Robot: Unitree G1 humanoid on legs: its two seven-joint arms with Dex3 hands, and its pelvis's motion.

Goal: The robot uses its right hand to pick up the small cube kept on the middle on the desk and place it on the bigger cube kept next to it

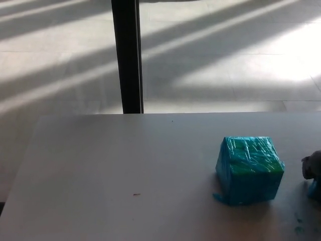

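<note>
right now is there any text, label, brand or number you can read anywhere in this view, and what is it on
None: no readable text, label, brand or number shows anywhere in the head view.
The big cube shows only teal and green shiny wrap, no print.
The white desk is bare of markings apart from a tiny dark speck and a few small teal flecks near the lower right corner.
The small cube and the right hand are cut off at the picture's right edge; no lettering shows on either.

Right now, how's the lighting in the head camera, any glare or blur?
Head view: bright sun stripes wash out the floor at upper right; the table lies in dim, even shade; the big cube has small glints on its wrap; the right hand is blurry and cut off at the edge.
</note>
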